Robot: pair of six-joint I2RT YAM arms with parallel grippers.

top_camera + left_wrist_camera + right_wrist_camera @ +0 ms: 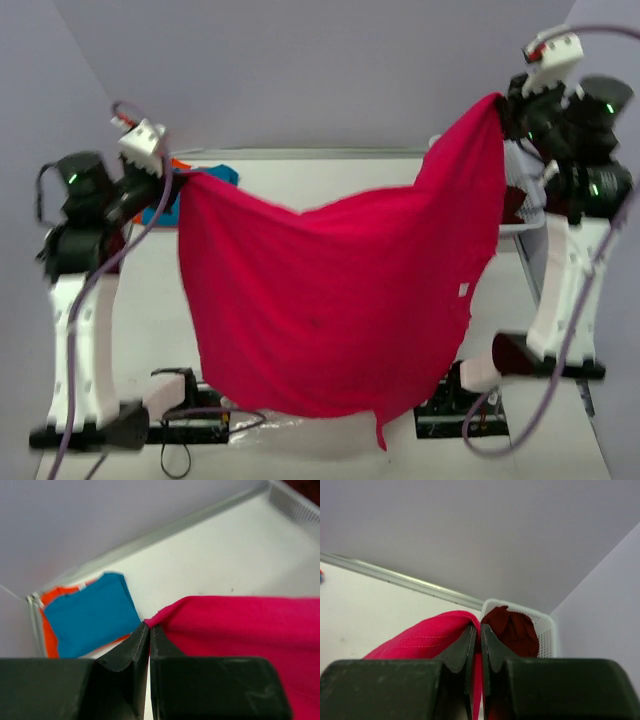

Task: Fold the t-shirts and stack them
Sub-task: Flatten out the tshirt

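Observation:
A crimson-pink t-shirt (340, 300) hangs spread in the air between both arms, above the table. My left gripper (180, 180) is shut on its left corner, seen in the left wrist view (149, 626) with cloth (240, 625) trailing right. My right gripper (503, 108) is shut on its right corner, higher up; the right wrist view (480, 627) shows cloth (425, 637) pinched between the jaws. A folded blue t-shirt (87, 615) lies on an orange t-shirt (49, 630) at the far left corner. A dark maroon t-shirt (512, 630) sits in the basket.
A white mesh basket (545, 630) stands at the table's far right, also in the top view (520, 185). The table's raised back edge (330, 153) runs behind the hanging shirt. Arm bases and cables (190, 415) lie along the near edge.

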